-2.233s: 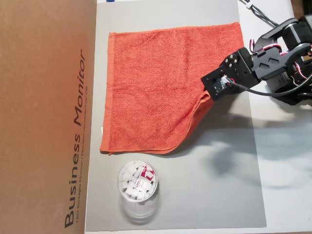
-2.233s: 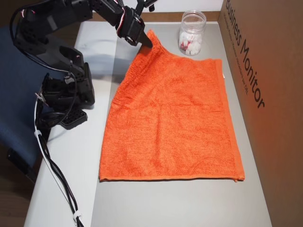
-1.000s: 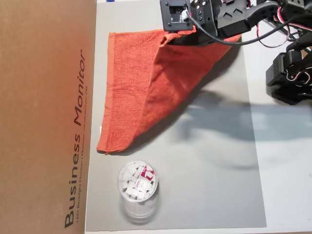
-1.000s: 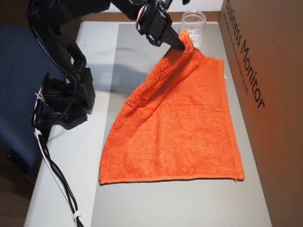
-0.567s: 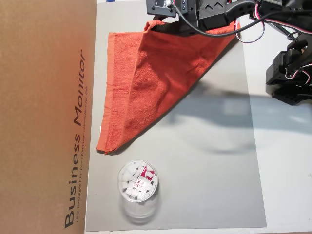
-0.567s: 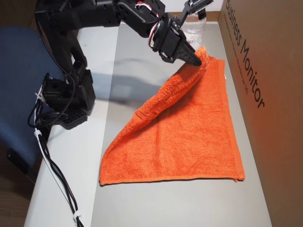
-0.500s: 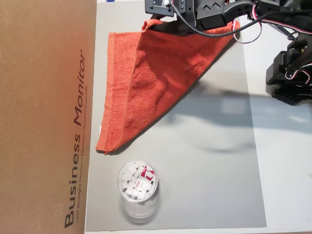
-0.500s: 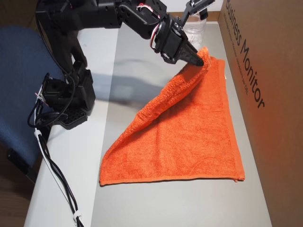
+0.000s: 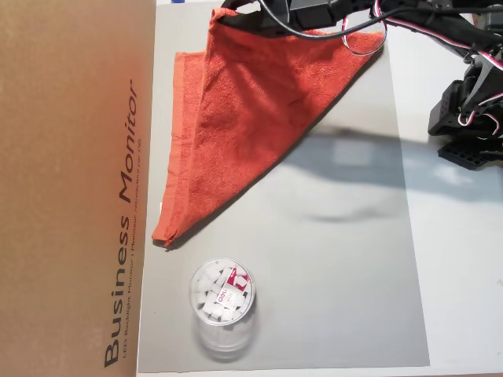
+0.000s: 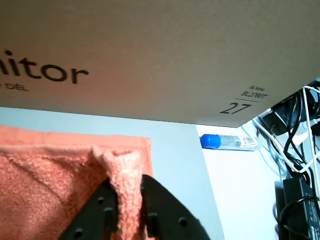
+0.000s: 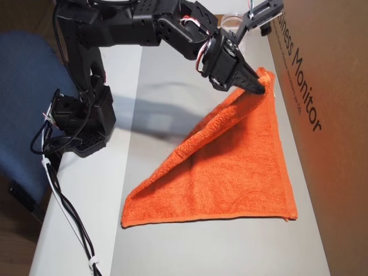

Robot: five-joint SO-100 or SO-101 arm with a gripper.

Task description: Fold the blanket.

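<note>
The orange-red blanket (image 9: 251, 118) lies on the grey mat (image 9: 338, 275), doubled over along a diagonal. My gripper (image 11: 261, 86) is shut on one corner of the blanket (image 11: 230, 167) and holds it raised above the edge that runs along the cardboard box. In the wrist view the two black fingers (image 10: 150, 200) of the gripper (image 10: 126, 180) pinch a bunched tip of the blanket (image 10: 50, 180). One of the overhead views cuts the gripper off at its top edge.
A tall cardboard monitor box (image 9: 71, 188) stands right beside the blanket. A clear plastic cup (image 9: 222, 302) with white pieces sits on the mat. The arm's base (image 11: 80, 126) is on the white table beside a blue chair (image 11: 23, 115). A blue-capped tube (image 10: 227, 141) and cables (image 10: 295, 150) lie past the mat.
The gripper has carried the pinched corner across the blanket toward the box. The lifted flap now covers more of the lower layer, and the arm hides part of the cup in one overhead view.
</note>
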